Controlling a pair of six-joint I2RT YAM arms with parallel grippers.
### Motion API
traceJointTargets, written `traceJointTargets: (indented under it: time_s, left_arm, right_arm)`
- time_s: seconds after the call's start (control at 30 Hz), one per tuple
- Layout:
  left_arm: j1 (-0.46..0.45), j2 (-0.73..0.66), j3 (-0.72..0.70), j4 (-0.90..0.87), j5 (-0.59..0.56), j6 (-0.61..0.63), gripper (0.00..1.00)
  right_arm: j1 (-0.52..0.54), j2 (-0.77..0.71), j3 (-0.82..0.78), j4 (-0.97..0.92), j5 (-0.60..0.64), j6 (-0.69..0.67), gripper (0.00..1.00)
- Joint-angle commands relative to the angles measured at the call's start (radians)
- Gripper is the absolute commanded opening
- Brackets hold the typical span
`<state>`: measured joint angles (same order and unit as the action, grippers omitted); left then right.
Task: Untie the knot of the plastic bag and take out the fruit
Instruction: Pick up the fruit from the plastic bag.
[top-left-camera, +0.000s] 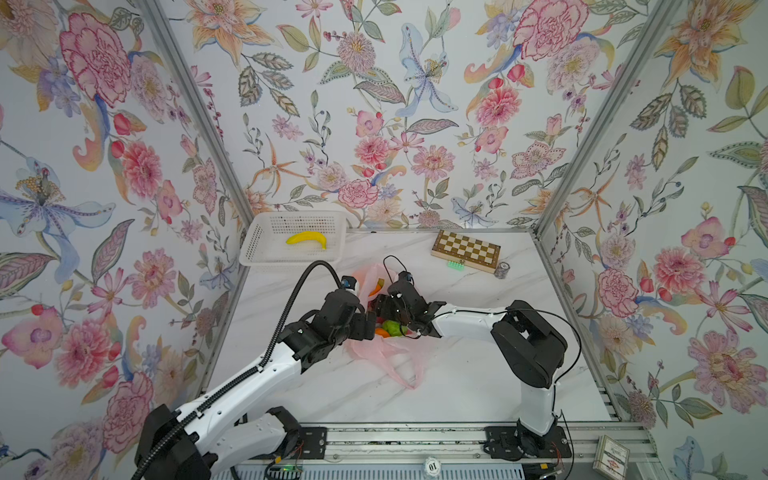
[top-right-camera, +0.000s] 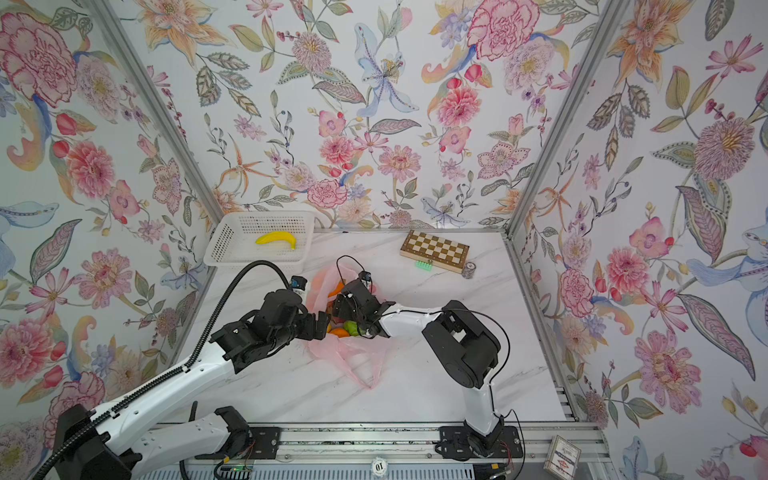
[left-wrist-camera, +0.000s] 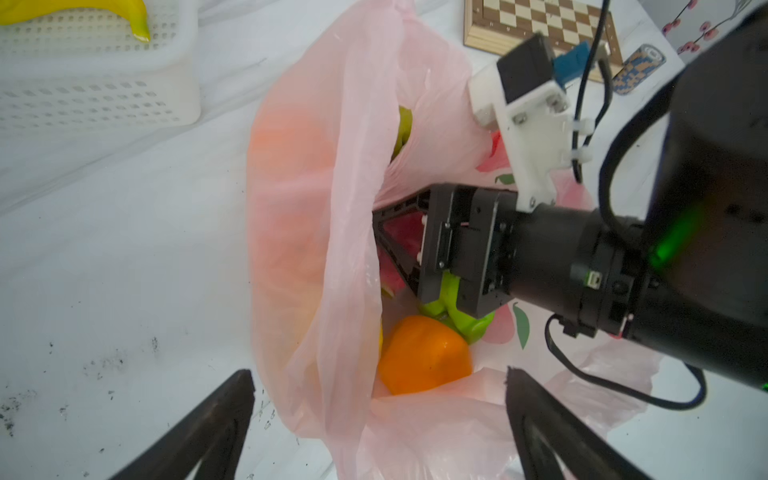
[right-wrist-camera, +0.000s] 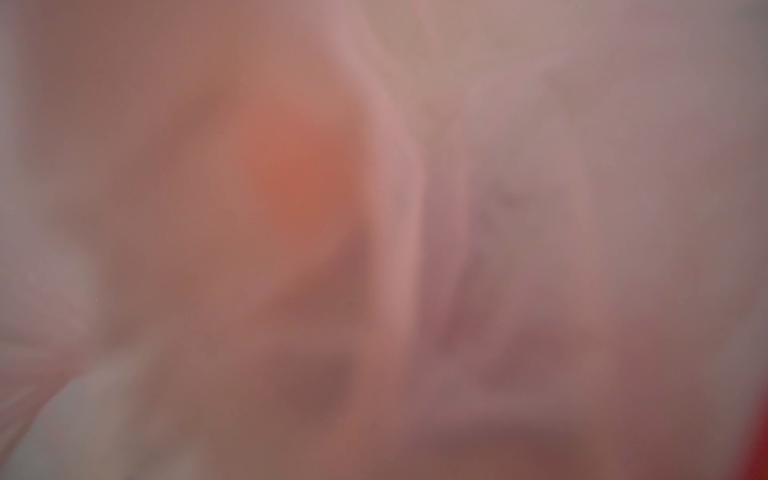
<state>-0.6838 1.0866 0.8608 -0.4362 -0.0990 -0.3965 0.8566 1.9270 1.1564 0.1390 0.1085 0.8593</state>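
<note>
**A:** The left claw (left-wrist-camera: 378, 374) first. What is it doing?

**B:** It's spread wide and holds nothing, facing the open mouth of the plastic bag (left-wrist-camera: 299, 208) from just outside.

**A:** And the right claw (left-wrist-camera: 390, 245)?

**B:** It's inside the bag, entering through the mouth. The bag's wall hides its tips, so I cannot tell whether it is spread or pinching. Its own camera shows only pink blur.

**A:** Why so deep?

**B:** I'd say it's after the fruit (left-wrist-camera: 415, 361). There's a magenta piece (left-wrist-camera: 392, 274) at its fingers, a green one (left-wrist-camera: 478, 328) under its body and an orange one (left-wrist-camera: 428, 349) nearest the mouth.

**A:** The knot?

**B:** I see none. The mouth gapes, so I judge it undone.

**A:** Any other containers?

**B:** A white basket (top-left-camera: 257, 245) beyond the bag, close beside it, holds only a banana (top-left-camera: 306, 239). All the other fruit I can see is in the bag.
</note>
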Motion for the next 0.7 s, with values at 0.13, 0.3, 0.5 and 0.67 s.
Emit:
traceJointTargets:
  time_s: [0.13,0.3,0.5,0.67]
  left_arm:
    - [0.12,0.093,0.1,-0.01,0.027,0.045,0.91]
    - [0.188,0.221,0.18,0.028,0.177,0.108,0.81]
    - [0.217,0.352,0.289,0.036,0.188,0.121,0.6]
    - [0.245,0.433,0.358,0.045,0.149,0.123,0.52]
  right_arm:
    - [0.01,-0.12,-0.084,0.063,-0.031,-0.07,0.42]
    - [0.015,-0.194,-0.149,0.092,-0.052,-0.092,0.42]
    - [0.018,-0.292,-0.227,0.116,-0.108,-0.139,0.4]
    - [0.026,-0.396,-0.306,0.123,-0.164,-0.18,0.39]
